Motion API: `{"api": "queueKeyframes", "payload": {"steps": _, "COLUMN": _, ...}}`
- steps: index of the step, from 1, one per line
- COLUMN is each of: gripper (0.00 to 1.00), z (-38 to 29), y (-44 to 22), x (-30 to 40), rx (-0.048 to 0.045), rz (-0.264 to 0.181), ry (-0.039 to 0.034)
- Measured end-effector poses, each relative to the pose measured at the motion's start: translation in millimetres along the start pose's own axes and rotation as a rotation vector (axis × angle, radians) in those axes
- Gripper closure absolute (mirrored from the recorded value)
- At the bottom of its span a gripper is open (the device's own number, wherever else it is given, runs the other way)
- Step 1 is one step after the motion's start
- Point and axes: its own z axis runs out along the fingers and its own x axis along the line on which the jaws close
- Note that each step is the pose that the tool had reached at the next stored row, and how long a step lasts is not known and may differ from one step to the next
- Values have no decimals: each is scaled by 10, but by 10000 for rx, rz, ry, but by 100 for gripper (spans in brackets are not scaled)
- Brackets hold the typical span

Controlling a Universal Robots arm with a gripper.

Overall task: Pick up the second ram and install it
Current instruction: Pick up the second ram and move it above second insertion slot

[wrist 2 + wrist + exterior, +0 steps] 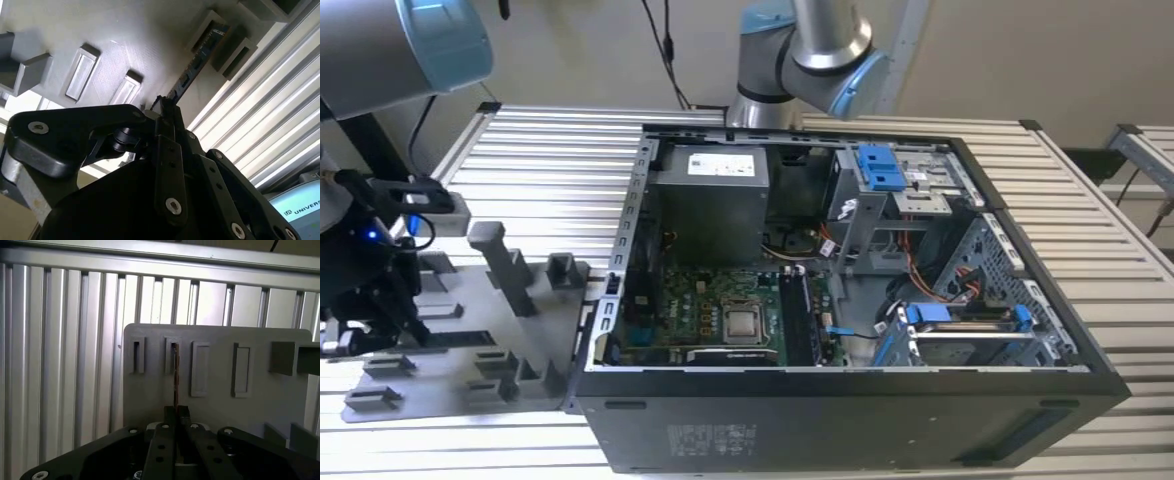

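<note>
The second ram [175, 377] stands edge-on as a thin dark strip, its far end at a narrow slot in the grey fixture plate [215, 405]. In the second wrist view it [197, 62] runs as a slim bluish board from between two raised grey blocks towards the fingertips; whether it has cleared the slot I cannot tell. The gripper [176, 412] has its two black fingers pressed together on the strip's near end, one on each side, clamped on it in both wrist views. Other slots and low rectangular holders sit in a row along the same plate, just beside the occupied one.

In the exterior view the arm [360, 250] hangs over this fixture at the exterior view's left, on the slatted metal table [547, 160]. Right beside it, towards the exterior view's right, lies the open computer case [854, 410] with its green motherboard [707, 310] exposed and bright-blue drive clips [881, 165] near the far wall
</note>
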Motion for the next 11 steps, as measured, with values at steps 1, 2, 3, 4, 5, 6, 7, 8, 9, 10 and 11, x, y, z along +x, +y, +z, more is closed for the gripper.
{"api": "queueKeyframes", "payload": {"steps": 1, "gripper": 86, "z": -13, "y": 0, "x": 0, "rx": -1, "rz": 0, "ry": 0}}
{"api": "queueKeyframes", "payload": {"steps": 2, "gripper": 86, "z": -25, "y": 1, "x": -1, "rx": 0, "rz": 0, "ry": 0}}
{"api": "queueKeyframes", "payload": {"steps": 3, "gripper": 86, "z": -38, "y": 1, "x": -1, "rx": 0, "rz": 0, "ry": 0}}
{"api": "queueKeyframes", "payload": {"steps": 4, "gripper": 86, "z": -51, "y": 1, "x": -1, "rx": 0, "rz": 0, "ry": 0}}
{"api": "queueKeyframes", "payload": {"steps": 5, "gripper": 86, "z": -64, "y": 1, "x": -1, "rx": -1, "rz": 0, "ry": 0}}
{"api": "queueKeyframes", "payload": {"steps": 6, "gripper": 86, "z": -77, "y": 1, "x": -2, "rx": 1, "rz": 0, "ry": -1}}
{"api": "queueKeyframes", "payload": {"steps": 7, "gripper": 86, "z": -92, "y": 2, "x": -2, "rx": 0, "rz": -1, "ry": 0}}
{"api": "queueKeyframes", "payload": {"steps": 8, "gripper": 86, "z": -108, "y": 2, "x": -2, "rx": 0, "rz": -1, "ry": 0}}
{"api": "queueKeyframes", "payload": {"steps": 9, "gripper": 86, "z": -125, "y": 2, "x": -3, "rx": 0, "rz": 0, "ry": 0}}
{"api": "queueKeyframes", "payload": {"steps": 10, "gripper": 86, "z": -140, "y": 3, "x": -3, "rx": 1, "rz": 0, "ry": -1}}
{"api": "queueKeyframes", "payload": {"steps": 11, "gripper": 86, "z": -158, "y": 3, "x": -3, "rx": -1, "rz": 0, "ry": 0}}
